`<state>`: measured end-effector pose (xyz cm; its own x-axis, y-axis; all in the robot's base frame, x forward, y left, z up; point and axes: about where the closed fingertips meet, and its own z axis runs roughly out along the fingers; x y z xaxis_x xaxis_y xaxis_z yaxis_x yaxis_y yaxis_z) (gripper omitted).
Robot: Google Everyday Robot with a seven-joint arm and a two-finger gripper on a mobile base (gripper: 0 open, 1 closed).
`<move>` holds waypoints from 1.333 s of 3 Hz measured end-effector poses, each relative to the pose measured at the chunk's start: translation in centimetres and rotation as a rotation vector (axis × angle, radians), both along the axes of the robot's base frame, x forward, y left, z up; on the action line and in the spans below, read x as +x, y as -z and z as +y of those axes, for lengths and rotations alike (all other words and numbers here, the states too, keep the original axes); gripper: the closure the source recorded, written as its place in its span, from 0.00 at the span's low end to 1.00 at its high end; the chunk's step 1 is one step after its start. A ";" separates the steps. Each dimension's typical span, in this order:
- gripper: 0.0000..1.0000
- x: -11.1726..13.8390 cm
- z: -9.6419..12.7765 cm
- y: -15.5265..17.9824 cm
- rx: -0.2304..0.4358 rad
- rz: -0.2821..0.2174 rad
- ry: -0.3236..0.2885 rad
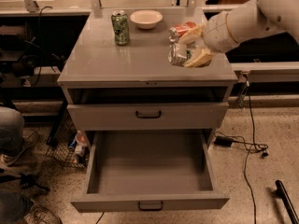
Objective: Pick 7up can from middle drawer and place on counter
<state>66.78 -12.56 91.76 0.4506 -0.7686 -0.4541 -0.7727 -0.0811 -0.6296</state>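
Note:
My gripper [189,50] is shut on the 7up can [178,54], a pale silver can with green print, held on its side over the right part of the counter [117,62]. The white arm comes in from the upper right. The middle drawer [149,169] stands pulled open below and holds nothing that I can see.
A darker green can [120,27] stands at the counter's back left, next to a white bowl [146,18]. An orange-red can [183,29] lies on its side just behind my gripper. A shallower closed drawer front [148,115] sits above the open one. Cables lie on the floor at right.

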 end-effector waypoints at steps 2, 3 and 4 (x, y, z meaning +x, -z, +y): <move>0.91 5.0 2.8 2.7 -0.080 0.101 -0.010; 0.73 6.3 3.4 4.0 -0.104 0.139 -0.013; 0.42 7.2 3.7 4.9 -0.118 0.165 -0.015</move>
